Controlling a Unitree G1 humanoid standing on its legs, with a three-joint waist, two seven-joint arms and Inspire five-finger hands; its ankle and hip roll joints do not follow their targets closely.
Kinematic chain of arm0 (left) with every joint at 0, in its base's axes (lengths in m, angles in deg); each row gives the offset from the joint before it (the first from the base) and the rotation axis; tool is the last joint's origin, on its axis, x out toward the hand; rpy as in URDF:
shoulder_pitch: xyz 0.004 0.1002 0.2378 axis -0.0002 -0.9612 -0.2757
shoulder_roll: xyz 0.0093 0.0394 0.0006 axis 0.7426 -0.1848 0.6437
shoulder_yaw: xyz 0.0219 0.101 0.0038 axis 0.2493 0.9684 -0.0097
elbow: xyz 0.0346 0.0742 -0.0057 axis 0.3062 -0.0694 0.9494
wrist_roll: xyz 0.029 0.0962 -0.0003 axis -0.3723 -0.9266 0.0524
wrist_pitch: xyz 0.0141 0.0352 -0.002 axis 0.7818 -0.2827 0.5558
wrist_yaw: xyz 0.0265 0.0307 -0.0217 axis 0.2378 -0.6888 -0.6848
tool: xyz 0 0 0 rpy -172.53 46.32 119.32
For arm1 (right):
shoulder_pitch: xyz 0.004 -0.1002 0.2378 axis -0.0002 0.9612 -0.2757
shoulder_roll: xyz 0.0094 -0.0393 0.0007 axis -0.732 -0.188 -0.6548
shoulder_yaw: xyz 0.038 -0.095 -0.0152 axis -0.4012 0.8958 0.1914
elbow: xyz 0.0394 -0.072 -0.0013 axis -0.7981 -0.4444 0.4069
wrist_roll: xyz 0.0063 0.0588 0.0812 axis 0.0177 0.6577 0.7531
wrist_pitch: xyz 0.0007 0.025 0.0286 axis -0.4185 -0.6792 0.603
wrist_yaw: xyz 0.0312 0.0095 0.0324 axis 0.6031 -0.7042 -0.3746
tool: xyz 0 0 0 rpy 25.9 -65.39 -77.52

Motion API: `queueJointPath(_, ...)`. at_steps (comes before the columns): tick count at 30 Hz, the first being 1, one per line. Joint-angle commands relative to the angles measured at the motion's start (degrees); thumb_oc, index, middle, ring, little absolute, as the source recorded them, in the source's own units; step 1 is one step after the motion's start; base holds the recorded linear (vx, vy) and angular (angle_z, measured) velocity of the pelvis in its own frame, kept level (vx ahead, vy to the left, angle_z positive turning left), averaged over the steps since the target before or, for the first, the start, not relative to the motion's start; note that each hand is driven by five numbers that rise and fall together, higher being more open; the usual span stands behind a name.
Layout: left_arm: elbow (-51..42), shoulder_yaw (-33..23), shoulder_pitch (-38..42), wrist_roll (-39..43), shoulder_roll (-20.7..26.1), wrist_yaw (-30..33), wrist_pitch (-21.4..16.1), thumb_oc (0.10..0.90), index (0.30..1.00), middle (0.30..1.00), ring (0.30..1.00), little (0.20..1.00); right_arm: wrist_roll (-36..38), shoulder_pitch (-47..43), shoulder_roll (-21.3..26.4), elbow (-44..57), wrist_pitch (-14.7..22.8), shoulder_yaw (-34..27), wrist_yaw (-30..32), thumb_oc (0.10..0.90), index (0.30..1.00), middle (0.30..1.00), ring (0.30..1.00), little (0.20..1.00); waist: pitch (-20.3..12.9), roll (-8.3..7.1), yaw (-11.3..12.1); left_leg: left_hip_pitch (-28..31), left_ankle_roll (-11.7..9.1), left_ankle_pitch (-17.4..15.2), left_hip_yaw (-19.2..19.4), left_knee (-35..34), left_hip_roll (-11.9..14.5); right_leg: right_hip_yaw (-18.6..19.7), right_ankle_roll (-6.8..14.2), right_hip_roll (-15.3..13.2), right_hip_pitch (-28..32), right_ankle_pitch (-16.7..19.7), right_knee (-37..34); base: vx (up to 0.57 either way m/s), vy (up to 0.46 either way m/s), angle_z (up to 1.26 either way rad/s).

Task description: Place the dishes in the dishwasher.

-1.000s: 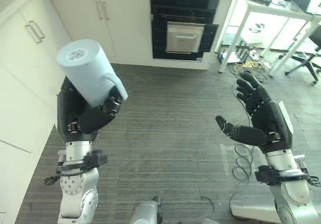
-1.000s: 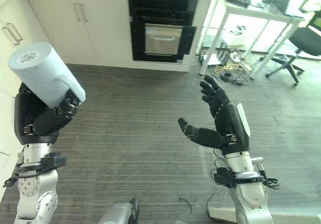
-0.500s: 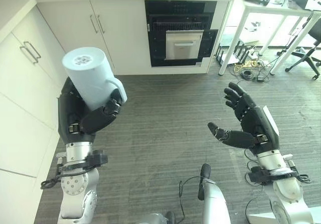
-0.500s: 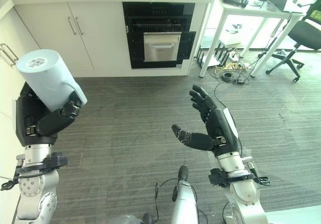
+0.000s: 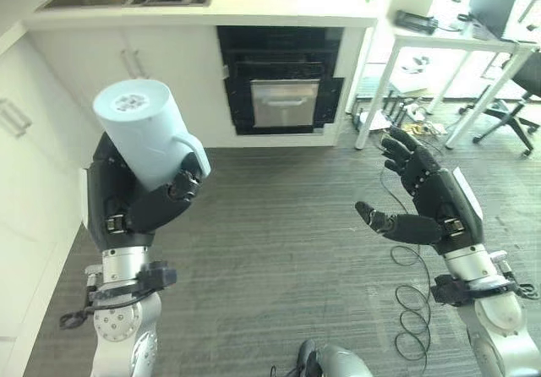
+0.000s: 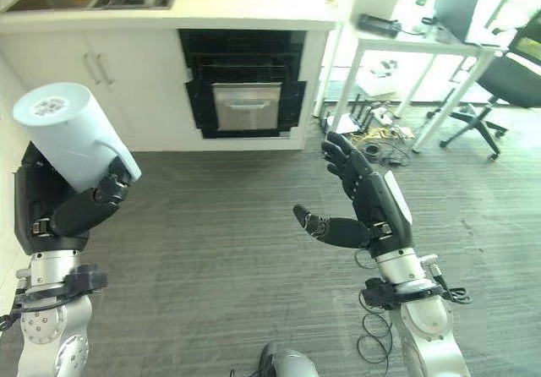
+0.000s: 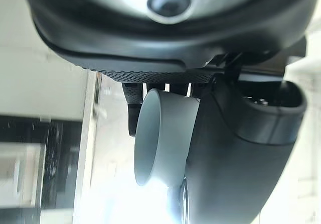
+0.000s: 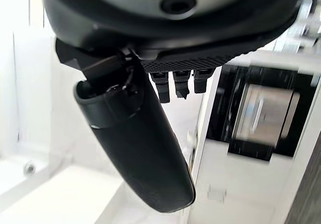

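While the left hand (image 5: pixel 127 208) grips the pale-blue mug (image 5: pixel 144 132) upside down at frame left, fingers curled round it, the right hand (image 5: pixel 431 204) hangs open; slippage risks dropping it onto the floor (image 5: pixel 279 267).

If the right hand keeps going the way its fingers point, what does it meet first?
Nothing nearby: the open right hand points over bare floor toward the white table's legs beside the dishwasher; depth unclear.
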Motion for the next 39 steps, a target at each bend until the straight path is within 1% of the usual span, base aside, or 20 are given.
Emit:
queueJointPath(1, -5.0, -0.5, 3.6, -1.1, 2.0, -1.5, -6.6, 0.400, 0.300, 0.300, 0.300, 0.300, 1.4, -3.1, 1.1, 4.7, 5.5, -2.5, 1.1, 0.800, 0.900, 0.900, 0.900, 0.900, -1.7, -0.97, -0.1, -4.9, 4.2, 3.8, 1.9, -5.0, -0.2, 1.1, 10.8, -6.0, 2.0, 0.7, -4.1, 0.11, -0.129, -0.26)
queueJointPath(2, -4.7, -0.4, 3.6, -1.0, 1.8, -2.0, -6.8, 0.400, 0.300, 0.300, 0.300, 0.300, 1.4, -3.7, 1.2, 4.1, 5.7, -2.0, 1.6, 0.800, 0.900, 0.900, 0.900, 0.900, -1.0, -0.84, 0.3, -5.4, 4.9, 2.7, 2.6, -7.1, -0.9, 0.9, 11.0, -5.6, 2.9, 0.0, -4.1, 0.21, -0.063, -0.04)
queueJointPath(3, -4.7, -0.8, 2.7, -1.3, 1.6, -2.4, -7.4, 0.400, 0.300, 0.300, 0.300, 0.300, 1.4, -4.4, 0.9, 3.7, 5.7, -1.2, 1.4, 0.800, 0.900, 0.900, 0.900, 0.900, -0.6, -0.19, 0.7, -3.7, 5.1, 2.2, 4.2, -16.3, -1.7, 0.9, 11.7, -4.5, 4.0, -1.0, -4.1, 0.29, 0.021, -0.16)
queueJointPath(4, -4.5, -1.2, 1.5, -0.8, 1.7, -2.9, -8.3, 0.400, 0.300, 0.300, 0.300, 0.300, 0.4, -4.7, -0.1, 3.9, 5.3, -0.3, 1.0, 0.800, 0.900, 0.900, 0.900, 0.900, -0.4, 2.02, 0.8, -7.7, 4.4, 0.2, 3.5, -19.1, -0.2, 1.6, 12.0, -1.7, 4.7, -2.0, -4.1, 0.28, 0.068, -0.27)
queueJointPath(6, -4.5, -0.9, 1.4, 0.0, 1.6, -3.0, -8.1, 0.400, 0.300, 0.300, 0.300, 0.300, -0.9, -4.5, -0.6, 4.2, 4.7, 0.6, 1.2, 0.800, 0.900, 0.900, 0.900, 0.900, -0.9, 3.44, 1.2, -12.3, 3.0, 1.0, 1.4, -19.1, 1.6, 1.9, 11.8, 0.1, 5.4, -3.4, -4.1, 0.23, 0.072, -0.33)
queueJointPath(9, -3.9, 0.3, 1.9, 1.8, 0.8, -2.7, -8.5, 0.400, 0.300, 0.300, 0.300, 0.300, -0.4, -4.0, 0.6, 5.2, 4.3, 0.9, 1.1, 0.800, 0.900, 0.900, 0.900, 0.900, -0.5, 5.29, 1.6, -21.1, -0.4, 7.0, -2.0, -19.1, 5.0, 2.6, 9.8, 3.1, 8.6, -7.1, -4.1, 0.28, 0.097, -0.29)
queueJointPath(12, -3.3, 0.8, 3.3, 1.7, 0.6, -1.7, -9.0, 0.400, 0.300, 0.300, 0.300, 0.300, -0.5, -4.2, 1.0, 5.3, 4.1, 0.7, 0.4, 0.800, 0.900, 0.900, 0.900, 0.900, -0.3, 5.72, 1.0, -21.0, -0.2, 6.6, 0.2, -19.1, 6.2, 2.2, 9.6, 2.8, 9.6, -7.8, -4.1, 0.28, 0.150, -0.27)
queueJointPath(14, -2.8, 0.8, 4.2, 1.7, 1.0, -0.7, -9.0, 0.400, 0.300, 0.300, 0.300, 0.300, -0.2, -3.8, 0.9, 5.2, 4.6, 0.8, -0.4, 0.800, 0.900, 0.900, 0.900, 0.900, 0.1, 5.38, 0.7, -19.0, 0.6, 5.3, 0.6, -19.1, 5.8, 1.9, 10.0, 1.8, 11.9, -8.7, -4.1, 0.44, 0.234, -0.23)
queueJointPath(15, -3.2, 0.0, 4.5, 2.7, 1.2, -1.0, -7.5, 0.400, 0.300, 0.300, 0.300, 0.300, -0.1, -2.8, 0.2, 5.8, 5.1, 0.4, -0.7, 0.800, 0.900, 0.900, 0.900, 0.900, -0.6, 4.57, 1.5, -17.6, 1.9, 3.4, 0.4, -19.1, 4.9, 0.7, 11.2, 0.1, 14.3, -9.2, -4.1, 0.55, 0.277, -0.06)
queueJointPath(21, -3.5, -1.1, 5.5, 3.5, 1.8, -5.0, -6.2, 0.400, 0.300, 0.300, 0.300, 0.300, -1.4, -2.9, -2.3, 6.7, 4.5, 0.2, 2.4, 0.800, 0.900, 0.900, 0.900, 0.900, -3.3, 1.98, 4.7, -17.2, 4.8, 1.6, -1.7, -19.1, 1.1, -2.8, 14.8, -4.1, 17.5, -7.6, -4.1, 0.34, 0.178, 0.16)
queueJointPath(23, -3.6, -1.7, 5.7, 3.5, 2.3, -6.5, -6.0, 0.400, 0.300, 0.300, 0.300, 0.300, -2.0, -3.7, -3.5, 6.5, 4.6, 0.2, 3.4, 0.800, 0.900, 0.900, 0.900, 0.900, -4.3, 1.07, 5.5, -16.6, 6.8, 0.4, -3.2, -19.1, -1.8, -3.4, 16.8, -5.5, 18.8, -1.5, -4.1, 0.32, 0.222, 0.47)
queueJointPath(24, -3.6, -1.7, 5.7, 3.5, 2.3, -6.5, -6.0, 0.400, 0.300, 0.300, 0.300, 0.300, -2.0, -3.7, -3.5, 6.5, 4.6, 0.2, 3.4, 0.800, 0.900, 0.900, 0.900, 0.900, -4.3, 1.07, 5.5, -16.6, 6.8, 0.4, -3.2, -19.1, -1.8, -3.4, 16.8, -5.5, 18.8, -1.5, -4.1, 0.29, 0.221, 0.52)
queueJointPath(25, -4.0, -1.9, 6.1, 2.2, 2.4, -6.2, -5.6, 0.400, 0.300, 0.300, 0.300, 0.300, -2.1, -4.2, -4.6, 6.6, 4.1, 0.3, 3.3, 0.800, 0.900, 0.900, 0.900, 0.900, -5.1, 1.05, 5.5, -15.7, 8.1, -0.6, -4.6, -19.1, -3.6, -3.7, 17.7, -5.4, 20.3, 5.8, -3.9, 0.28, 0.247, 0.39)
queueJointPath(28, -4.0, -2.3, 6.6, 0.7, 2.8, -4.9, -5.5, 0.400, 0.300, 0.300, 0.300, 0.300, -1.4, -4.2, -6.0, 7.0, 3.6, 1.2, 1.5, 0.800, 0.900, 0.900, 0.900, 0.900, -4.5, 2.51, 4.1, -13.2, 9.4, -1.9, -6.3, -19.1, -4.8, -1.3, 17.2, -4.5, 13.0, 9.4, 10.4, 0.24, 0.268, 0.22)
queueJointPath(30, -3.7, -1.4, 7.6, -0.9, 2.9, -2.0, -5.9, 0.400, 0.300, 0.300, 0.300, 0.300, -2.1, -5.3, -6.4, 5.3, 4.1, 3.2, -0.2, 0.800, 0.900, 0.900, 0.900, 0.900, -4.0, 2.93, 3.5, -12.2, 8.8, -2.1, -4.8, -19.1, -3.8, -2.7, 15.0, -4.6, 9.1, 5.1, 6.5, 0.19, 0.087, 0.10)
queueJointPath(31, -3.8, -1.3, 8.7, -2.6, 3.2, 0.2, -6.1, 0.400, 0.300, 0.300, 0.300, 0.300, -0.9, -5.8, -5.2, 4.4, 5.6, 3.8, -1.4, 0.800, 0.900, 0.900, 0.900, 0.900, -3.3, 2.77, 3.6, -11.4, 7.8, -2.0, -3.6, -19.1, -2.5, -6.0, 14.1, -4.3, 9.4, 2.3, -4.1, 0.19, -0.065, -0.02)
queueJointPath(33, -4.0, -1.7, 8.6, -3.0, 3.4, 0.4, -6.1, 0.400, 0.300, 0.300, 0.300, 0.300, 0.5, -5.8, -4.6, 4.1, 6.4, 3.2, -1.8, 0.800, 0.900, 0.900, 0.900, 0.900, -2.6, 1.92, 3.8, -10.4, 7.6, -2.8, -2.3, -19.1, -2.6, -6.6, 14.5, -6.5, 7.2, 1.0, -4.1, 0.15, -0.104, 0.02)
queueJointPath(34, -4.2, -1.9, 8.3, -3.4, 3.5, 0.6, -6.3, 0.400, 0.300, 0.300, 0.300, 0.300, 1.3, -6.0, -4.2, 3.9, 6.7, 2.8, -2.0, 0.800, 0.900, 0.900, 0.900, 0.900, -2.2, 1.42, 3.6, -9.9, 7.5, -3.1, -1.3, -19.1, -2.5, -6.6, 15.1, -8.4, 4.5, 2.1, -4.1, 0.23, -0.232, -0.32)
queueJointPath(35, -4.6, -2.5, 7.5, -4.2, 3.6, 1.1, -6.3, 0.400, 0.300, 0.300, 0.300, 0.300, 2.9, -6.3, -4.1, 3.9, 6.3, 2.1, -2.6, 0.800, 0.900, 0.900, 0.900, 0.900, -1.6, 0.68, 2.7, -8.2, 7.5, -5.1, -0.2, -19.1, -2.5, -3.9, 17.4, -12.4, -2.0, 6.8, -4.1, 0.20, -0.217, -0.40)
queueJointPath(39, -5.2, -2.5, 6.7, -7.0, 4.0, 3.3, -7.5, 0.400, 0.300, 0.300, 0.300, 0.300, 6.5, -4.8, -5.6, 5.0, 4.2, 1.3, -1.4, 0.800, 0.900, 0.900, 0.900, 0.900, -0.9, 0.41, 1.4, -5.9, 8.3, -7.3, -0.6, -19.1, -2.6, -0.6, 18.7, -14.6, -9.9, 8.6, -4.1, 0.30, -0.308, 0.05)
